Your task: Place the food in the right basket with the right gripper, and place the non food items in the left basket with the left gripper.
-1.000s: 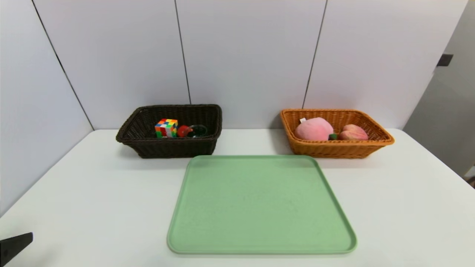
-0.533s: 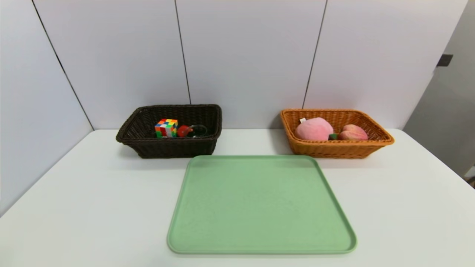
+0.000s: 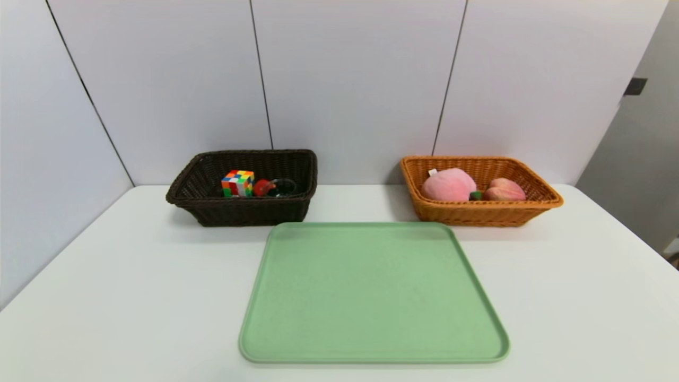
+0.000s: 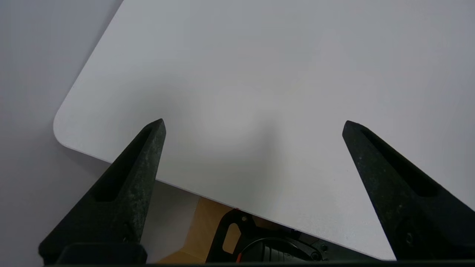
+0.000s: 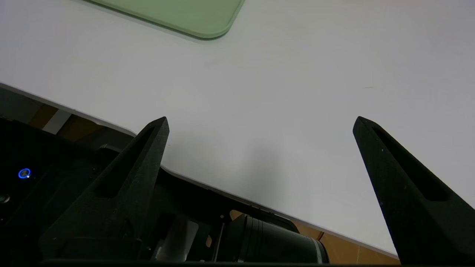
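Hovering over white table (image 3: pixel 132 276), left pincer (image 4: pixel 252 126) spread, right pincer (image 5: pixel 259 122) spread, grey panelled wall (image 3: pixel 350 79)

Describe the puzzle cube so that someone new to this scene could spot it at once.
Find the dark brown basket against the wall, left of the green tray. The cube sits inside it, beside a red item. It alone is checkered in many colours.

No legible text, label, brand, number or sign on anything in view
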Robot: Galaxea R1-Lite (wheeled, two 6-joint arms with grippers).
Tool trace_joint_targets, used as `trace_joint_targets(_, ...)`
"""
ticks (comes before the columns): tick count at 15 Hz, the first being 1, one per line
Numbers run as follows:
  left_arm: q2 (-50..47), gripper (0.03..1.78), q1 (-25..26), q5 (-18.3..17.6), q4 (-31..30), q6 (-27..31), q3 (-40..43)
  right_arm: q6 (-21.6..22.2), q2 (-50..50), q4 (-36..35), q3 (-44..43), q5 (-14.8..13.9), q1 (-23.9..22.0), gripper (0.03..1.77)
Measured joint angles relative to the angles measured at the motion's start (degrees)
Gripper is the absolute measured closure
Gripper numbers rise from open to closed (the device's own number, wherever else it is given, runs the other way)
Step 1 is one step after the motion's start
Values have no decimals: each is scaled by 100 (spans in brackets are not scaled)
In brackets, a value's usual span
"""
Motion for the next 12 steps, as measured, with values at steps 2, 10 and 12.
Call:
trace_joint_targets(2,-273,12,77,-157,-46,6,111,9,-278,-2,50,-20,-30,9)
trace_joint_targets(10,-522,12,99,-160,-2304,67,1274,158,-1107,-1331,1079,-475,-59,9)
trace_joint_targets(12,-527,12,99,-157,-3187,166,1754,166,-1131,-2472,1779,-530,-59,9)
